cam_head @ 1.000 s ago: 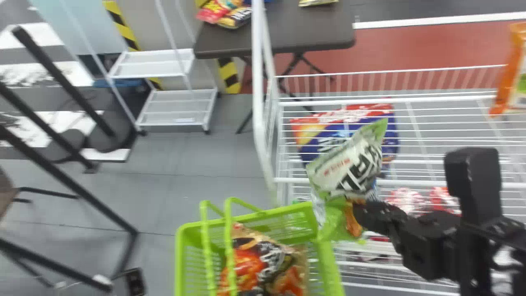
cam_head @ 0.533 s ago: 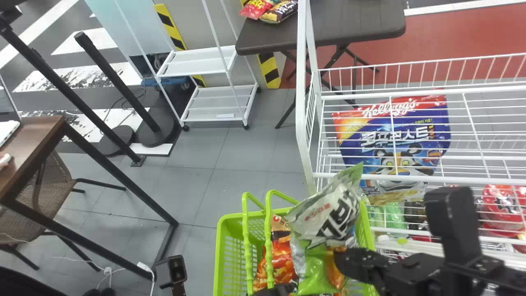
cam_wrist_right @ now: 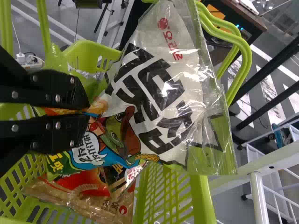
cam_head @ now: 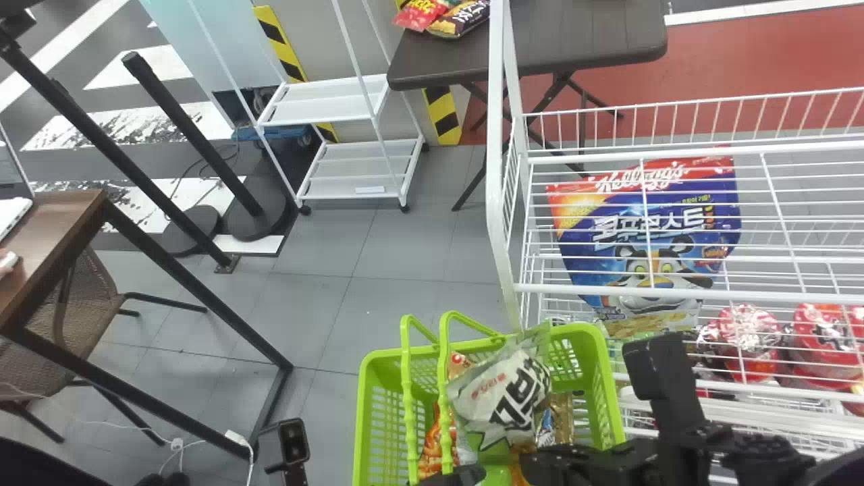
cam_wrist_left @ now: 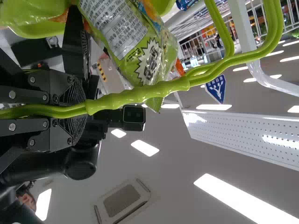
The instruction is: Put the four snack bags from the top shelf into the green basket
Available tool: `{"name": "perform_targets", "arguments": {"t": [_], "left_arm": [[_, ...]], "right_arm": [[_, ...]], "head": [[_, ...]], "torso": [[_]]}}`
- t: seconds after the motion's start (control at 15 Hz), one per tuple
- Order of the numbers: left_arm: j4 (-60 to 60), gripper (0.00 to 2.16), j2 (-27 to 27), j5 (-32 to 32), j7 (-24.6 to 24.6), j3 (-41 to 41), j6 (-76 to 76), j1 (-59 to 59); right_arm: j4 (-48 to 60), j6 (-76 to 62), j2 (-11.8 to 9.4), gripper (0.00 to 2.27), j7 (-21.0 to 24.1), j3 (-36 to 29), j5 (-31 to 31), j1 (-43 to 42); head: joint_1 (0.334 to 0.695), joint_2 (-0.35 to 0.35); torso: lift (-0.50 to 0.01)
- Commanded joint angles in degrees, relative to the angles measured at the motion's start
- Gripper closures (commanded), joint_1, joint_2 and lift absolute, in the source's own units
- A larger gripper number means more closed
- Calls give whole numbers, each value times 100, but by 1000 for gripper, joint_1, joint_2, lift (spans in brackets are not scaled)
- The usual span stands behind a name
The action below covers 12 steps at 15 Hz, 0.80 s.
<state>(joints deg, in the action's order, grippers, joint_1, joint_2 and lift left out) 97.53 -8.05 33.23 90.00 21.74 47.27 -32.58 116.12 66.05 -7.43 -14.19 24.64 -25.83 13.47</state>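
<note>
Bag (white-green) [cam_head: 503, 395] held by right claw [cam_head: 525, 464] over basket [cam_head: 609, 405]; left claw [cam_head: 469, 475] grips handles [cam_wrist_left: 140, 94].

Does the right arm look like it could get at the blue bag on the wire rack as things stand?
Probably not as it is: the right end effector is shut on the white-green bag, and a white rail crosses in front of the blue bag.

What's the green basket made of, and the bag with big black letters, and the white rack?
The green basket looks like smooth, slightly shiny plastic: its walls have moulded slots. The bag seems to be thin plastic film, since it's crinkly with bright glints. The white rack is probably painted or coated metal, judging by its thin, straight wires.
</note>
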Motion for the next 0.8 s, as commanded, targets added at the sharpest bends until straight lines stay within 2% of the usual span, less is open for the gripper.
{"name": "perform_targets", "arguments": {"t": [0.0, 0.27, 0.4, 0.47, 0.53, 0.73], "left_arm": [[-15, 2148, -3, 8, 57, 41, -2, -29], [-6, 2148, -3, 8, 57, -12, -2, -29], [3, 2148, 6, 8, 57, -12, -2, -38], [3, 2148, 6, 8, 57, -12, -2, -47], [3, 2148, 6, 8, 57, -12, -2, -56], [-6, 2148, 41, -1, 57, -12, -20, -65]], "right_arm": [[499, 88, -40, -1, -5, -443, -18, 217], [1334, 211, -48, 26, -348, -2016, -678, 577], [1378, -140, -40, 26, -330, -2772, -431, 428], [1238, -351, -31, 26, -286, -3009, -27, 243], [974, -562, -31, 26, -225, -3167, 465, -38], [-415, -2057, 48, 39, -102, -3457, 1608, -952]], "head": [[695, 350], [695, 350], [695, 350], [695, 350], [695, 210], [695, 23]], "torso": [[0], [0], [0], [0], [0], [0]]}}
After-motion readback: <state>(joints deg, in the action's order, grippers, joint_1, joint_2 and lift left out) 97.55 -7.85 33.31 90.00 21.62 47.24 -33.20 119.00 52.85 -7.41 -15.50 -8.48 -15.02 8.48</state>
